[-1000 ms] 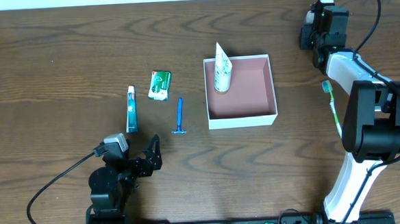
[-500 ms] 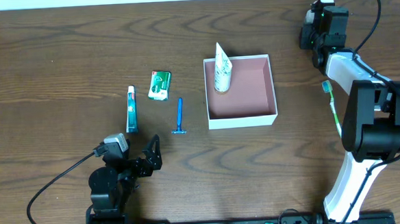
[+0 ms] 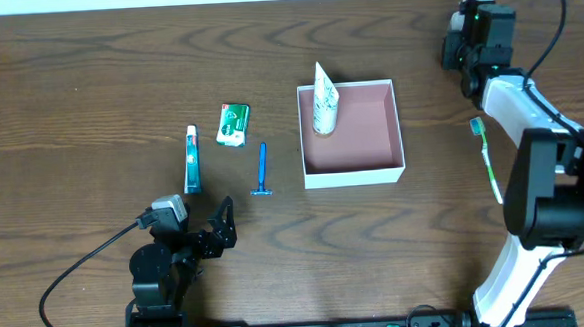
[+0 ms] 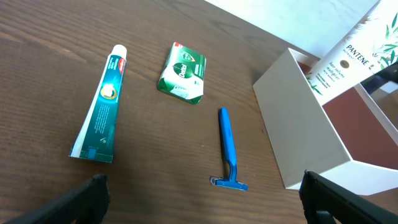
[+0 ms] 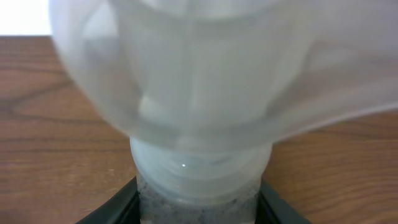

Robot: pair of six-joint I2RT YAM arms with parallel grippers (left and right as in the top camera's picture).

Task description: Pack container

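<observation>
The container (image 3: 354, 171) is a square shallow box with white walls and a pink-brown inside, at the table's middle; its wall shows in the left wrist view (image 4: 298, 118). A white Pantene tube (image 3: 323, 100) leans in its far left corner. My left gripper (image 3: 220, 227) is open and empty near the front edge, short of a blue razor (image 4: 228, 146). My right gripper (image 3: 456, 40) is at the far right corner, shut on a translucent white bottle (image 5: 199, 81) that fills the right wrist view.
A teal toothpaste tube (image 3: 191, 159), a small green packet (image 3: 234, 124) and the razor (image 3: 262, 170) lie left of the box. A green toothbrush (image 3: 486, 158) lies right of it, beside the right arm.
The right arm has risen slightly with the bottle in its gripper. The left arm and the objects on the table have not moved.
</observation>
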